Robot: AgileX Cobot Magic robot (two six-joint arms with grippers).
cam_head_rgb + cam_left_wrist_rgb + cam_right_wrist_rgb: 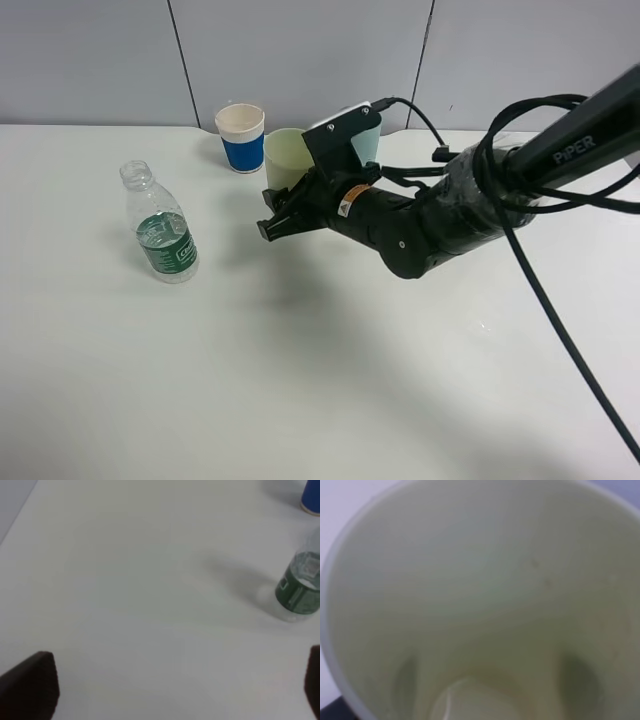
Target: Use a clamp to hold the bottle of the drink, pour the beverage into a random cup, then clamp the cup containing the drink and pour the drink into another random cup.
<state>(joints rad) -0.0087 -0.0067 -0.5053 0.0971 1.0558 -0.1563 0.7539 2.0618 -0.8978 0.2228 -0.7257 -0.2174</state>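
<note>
On your tabletop the bottle stands at the left. Behind and to its right stand three cups side by side, the middle one beside the pincer.

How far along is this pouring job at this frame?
The bottle stands uncapped, partly full and released, so the first pour looks done. In hand: the right gripper is at the green cup, whose interior fills the right wrist view; grip unclear. Left: pouring into the blue cup.

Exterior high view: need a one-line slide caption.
Right arm's gripper reaches in by the pale green cup, blue paper cup behind, open water bottle standing apart on the white table.
</note>
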